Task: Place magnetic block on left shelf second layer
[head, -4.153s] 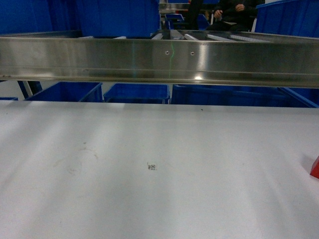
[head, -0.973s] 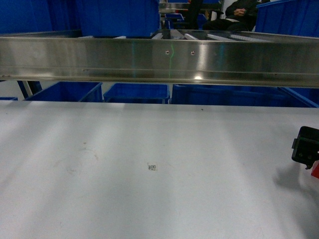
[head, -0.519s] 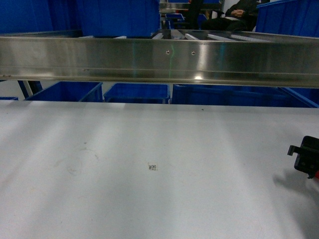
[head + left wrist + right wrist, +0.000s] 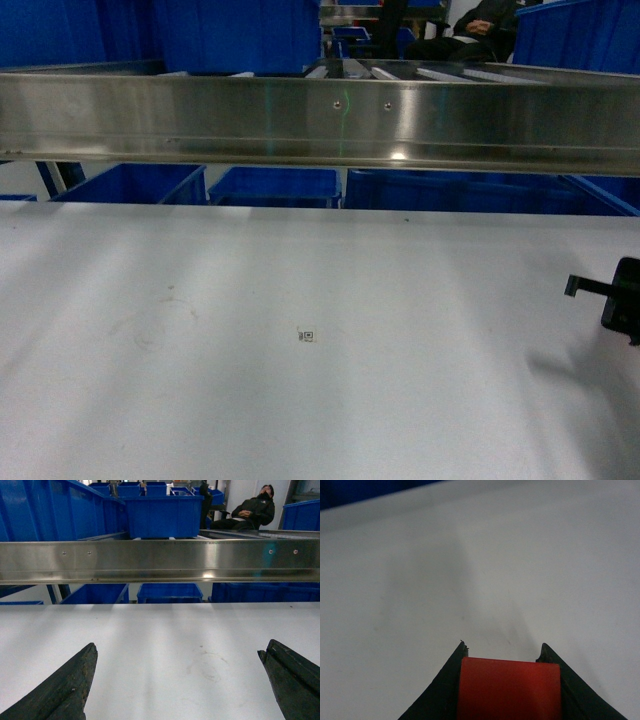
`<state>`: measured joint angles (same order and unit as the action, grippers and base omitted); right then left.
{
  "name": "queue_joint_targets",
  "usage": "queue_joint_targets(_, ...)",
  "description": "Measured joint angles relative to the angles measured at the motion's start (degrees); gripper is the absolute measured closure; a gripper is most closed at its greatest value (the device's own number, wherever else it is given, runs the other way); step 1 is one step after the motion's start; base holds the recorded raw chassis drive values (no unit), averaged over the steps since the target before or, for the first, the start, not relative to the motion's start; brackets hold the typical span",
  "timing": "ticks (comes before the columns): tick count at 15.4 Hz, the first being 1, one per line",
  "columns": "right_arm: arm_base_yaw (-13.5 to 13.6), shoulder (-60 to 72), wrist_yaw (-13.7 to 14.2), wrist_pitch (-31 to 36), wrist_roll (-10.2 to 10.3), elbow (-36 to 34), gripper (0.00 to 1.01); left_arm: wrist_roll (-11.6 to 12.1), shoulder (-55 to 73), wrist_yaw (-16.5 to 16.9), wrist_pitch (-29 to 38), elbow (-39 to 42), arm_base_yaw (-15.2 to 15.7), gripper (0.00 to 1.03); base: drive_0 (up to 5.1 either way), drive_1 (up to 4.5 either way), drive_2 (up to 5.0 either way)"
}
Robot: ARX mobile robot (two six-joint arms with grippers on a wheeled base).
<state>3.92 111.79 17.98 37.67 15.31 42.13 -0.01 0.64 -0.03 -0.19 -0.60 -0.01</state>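
Right gripper [image 4: 502,652] seemingly around magnetic block [image 4: 509,690]

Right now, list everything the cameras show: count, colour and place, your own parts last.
Block: one, red, between the right gripper's fingers, above the table.
Table: one, white, in front of the robot, under the rail.
Sticker: one, small, dark-printed, mid-table.
Steel rail: one, shiny silver, across the head view above the table's far edge.
Tubs: several, blue, behind and above the rail.
Person: one, in dark clothes, leaning back, far right.
Left gripper: dark fingers wide apart, empty.
Right gripper: dark, closed on the block.
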Motion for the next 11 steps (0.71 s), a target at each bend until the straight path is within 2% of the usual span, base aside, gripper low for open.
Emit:
queue_joint_targets(1, 0.4, -1.8, -0.6, 0.6, -1.6, -0.2, 0.67, 0.0, 0.0, 0.0, 0.0, 0.0, 0.0, 0.05, 0.0, 0.0, 0.0)
queue_joint_targets(2, 1.1, -5.0, -2.6, 0.0, -3.8, -0.4, 0.67, 0.0, 0.0, 0.0, 0.0, 0.0, 0.0, 0.05, 0.0, 0.0, 0.0)
queue_joint_targets(3, 2.1, -10.1, -6.4, -1.8, -6.9, -0.8, 0.67, 0.0, 0.0, 0.0, 0.0, 0.0, 0.0, 0.05, 0.0, 0.0, 0.0)
queue_joint_targets(4, 2.5, -14.5, -9.7, -3.5, -9.1, -1.6, 0.67, 0.0, 0.0, 0.0, 0.0, 0.0, 0.0, 0.05, 0.0, 0.0, 0.0)
queue_joint_targets(6, 1.6, -25.7, -16.1, -9.6, -13.3, -4.7, 0.67, 0.0, 0.0, 0.0, 0.0, 0.0, 0.0, 0.05, 0.0, 0.0, 0.0)
queue_joint_targets(8, -1.2, -34.9, -20.7, -13.8, -14.5, -5.7, 0.67, 0.0, 0.0, 0.0, 0.0, 0.0, 0.0, 0.05, 0.0, 0.0, 0.0)
queue_joint_targets(11, -2.8, -42.9, -22.8, -17.6, -15.0, -7.3, 0.67, 0.0, 0.0, 0.0, 0.0, 0.0, 0.0, 0.05, 0.0, 0.0, 0.0)
